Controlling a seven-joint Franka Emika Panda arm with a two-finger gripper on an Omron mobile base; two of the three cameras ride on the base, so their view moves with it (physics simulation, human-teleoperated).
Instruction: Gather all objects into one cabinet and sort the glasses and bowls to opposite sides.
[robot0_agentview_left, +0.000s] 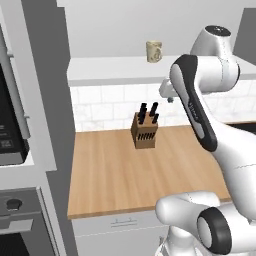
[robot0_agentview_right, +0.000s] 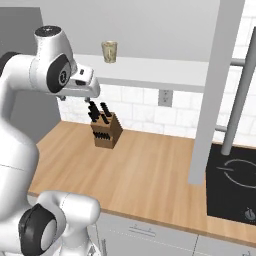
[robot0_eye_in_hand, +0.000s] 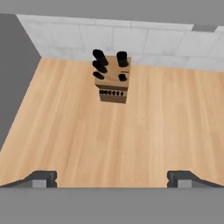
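Bright, even rendered light with almost no shadows or glare; slightly soft, low-resolution pictures.

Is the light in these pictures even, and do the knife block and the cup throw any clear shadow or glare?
Left base view: flat, even light; the knife block throws no clear shadow on the counter. Right base view: the cup on the shelf is small and soft, without glare. Hand view: the wood looks slightly blurred, no hard shadows.

I see a wooden knife block (robot0_agentview_left: 144, 132) with black handles standing on the wood surface (robot0_agentview_left: 110, 175) near the white tiled backsplash (robot0_agentview_left: 105, 107). A black cooktop (robot0_agentview_right: 232, 185) lies to the right.
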